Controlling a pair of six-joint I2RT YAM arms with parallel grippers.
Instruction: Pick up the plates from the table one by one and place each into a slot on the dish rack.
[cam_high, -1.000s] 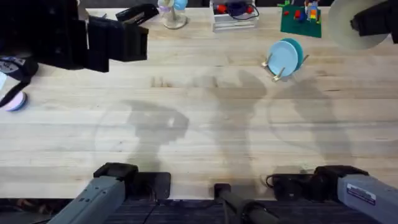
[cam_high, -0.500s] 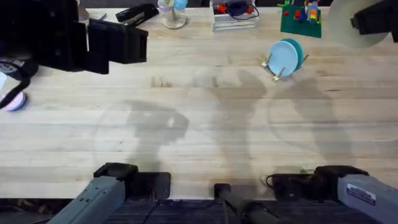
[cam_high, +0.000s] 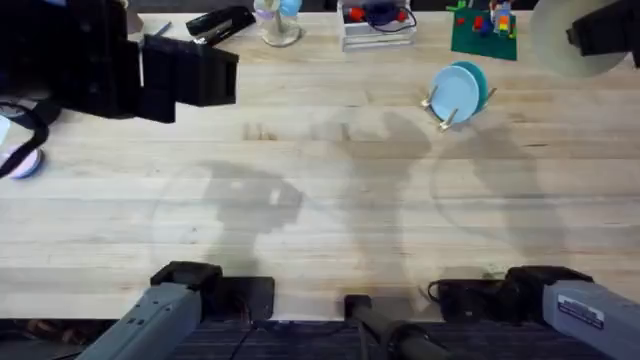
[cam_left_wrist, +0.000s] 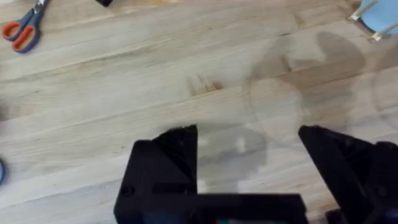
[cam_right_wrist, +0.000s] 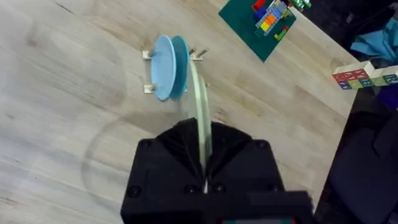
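Two plates (cam_high: 461, 90) racked; green board (cam_high: 484, 32), scissors (cam_left_wrist: 25, 30) nearby.

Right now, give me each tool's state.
Left tool: open, empty.
Right tool: shut on cream plate.

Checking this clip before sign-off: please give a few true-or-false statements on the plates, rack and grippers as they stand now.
1. The right gripper is shut on the pale cream-yellow round plastic plate, held on edge. True.
2. The small light-wood dish rack holds no plates. False: a light-blue plate and a teal-turquoise plate stand in it.
3. The left gripper is open above bare table. True.
4. Orange-handled scissors lie inside the rack. False: they lie on the tabletop, apart from it.
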